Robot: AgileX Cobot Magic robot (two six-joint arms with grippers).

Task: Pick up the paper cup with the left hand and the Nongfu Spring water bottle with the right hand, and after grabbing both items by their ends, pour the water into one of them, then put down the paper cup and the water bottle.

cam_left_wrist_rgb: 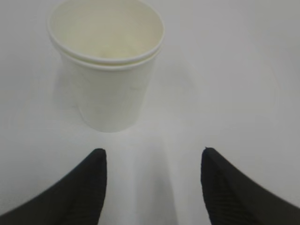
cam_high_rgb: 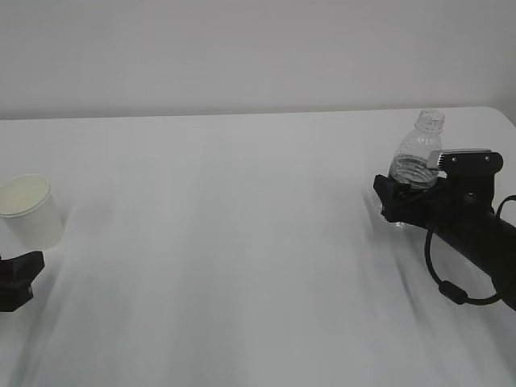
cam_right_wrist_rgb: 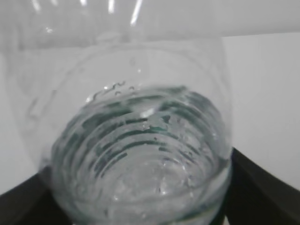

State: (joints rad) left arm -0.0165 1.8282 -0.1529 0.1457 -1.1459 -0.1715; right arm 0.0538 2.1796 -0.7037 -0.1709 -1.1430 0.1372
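1. Exterior view: the paper cup stands upright at the far left of the white table, small and off-white, with a rolled rim, a cream inside and walls that taper toward the base.
2. Just in front of the cup, at the left edge, the black tip of the left hand shows, apart from the cup.
3. Left wrist view: the cup fills the upper left; a faint second line under the rim runs round the wall, and nothing is seen inside it. The left hand has its two black fingers spread apart with bare table between them, the cup ahead of them and a little to the left, untouched.
4. Exterior view: the Nongfu Spring water bottle stands upright at the right side of the table, clear and ribbed, with an open neck and no cap. Its lower half is hidden behind the right hand, a black gripper with a light grey panel on top.
5. Right wrist view: the bottle sits very close between the two black fingers, seen low at both sides. The water lies in its lower part, with small bubbles and dark green streaks of the ribs showing through.
6. The right pincer stands wide around the bottle; I cannot tell whether the fingers touch its wall.
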